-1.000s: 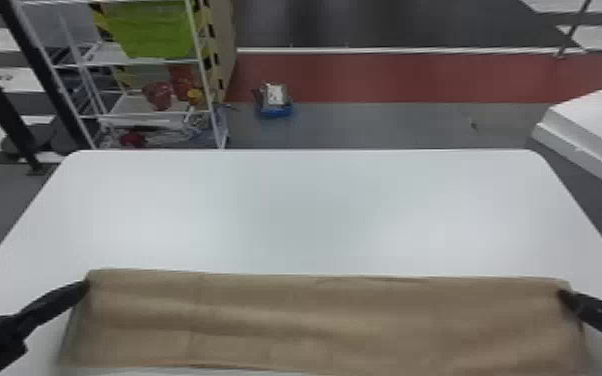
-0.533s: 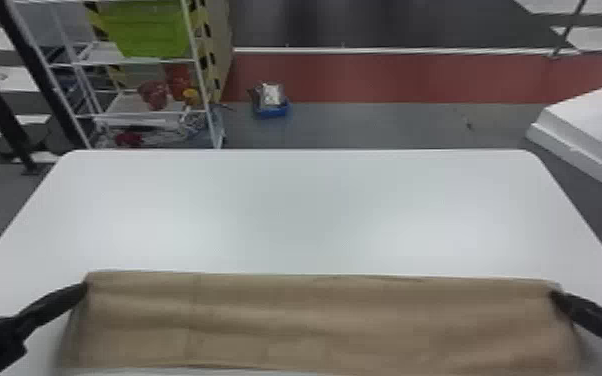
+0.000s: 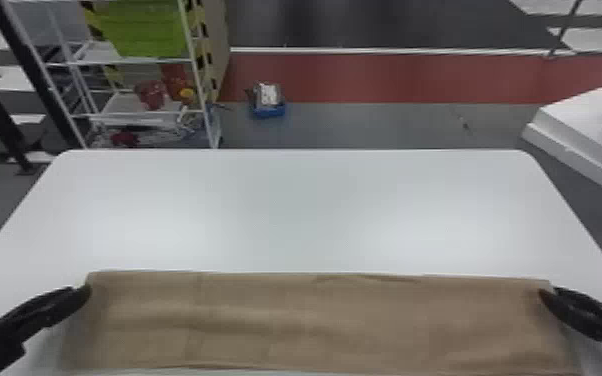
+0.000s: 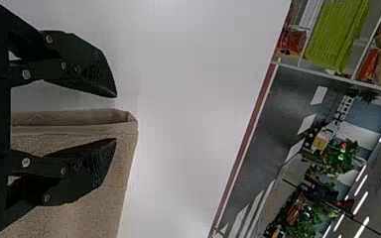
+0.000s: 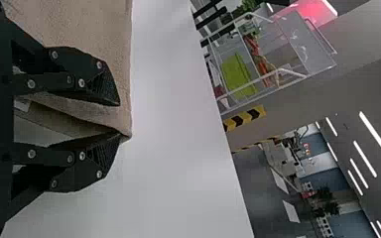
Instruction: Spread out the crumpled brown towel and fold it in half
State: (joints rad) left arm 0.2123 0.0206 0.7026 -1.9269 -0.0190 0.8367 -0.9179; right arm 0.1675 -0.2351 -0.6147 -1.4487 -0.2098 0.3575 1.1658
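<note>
flanking the grainy, oblong brown towel (image 3: 315,320), left gripper (image 3: 85,292) and right gripper (image 3: 545,296) both gape, unclenched, at its ends

left hand (image 3: 83,294) spread apart, right hand (image 3: 548,294) likewise

From where I stand, this looks like a workshop or lab hall. Past the white, round-cornered table (image 3: 305,200), at eleven o'clock, stands an open rack of white metal tubing (image 3: 140,114) with a lime-green plastic crate (image 3: 145,30), near black-and-yellow hazard striping (image 5: 244,119). At twelve o'clock, a flat red band (image 3: 365,77) crosses the smooth grey floor (image 3: 365,125). Long white strip lights (image 5: 375,134) shine overhead.
</note>
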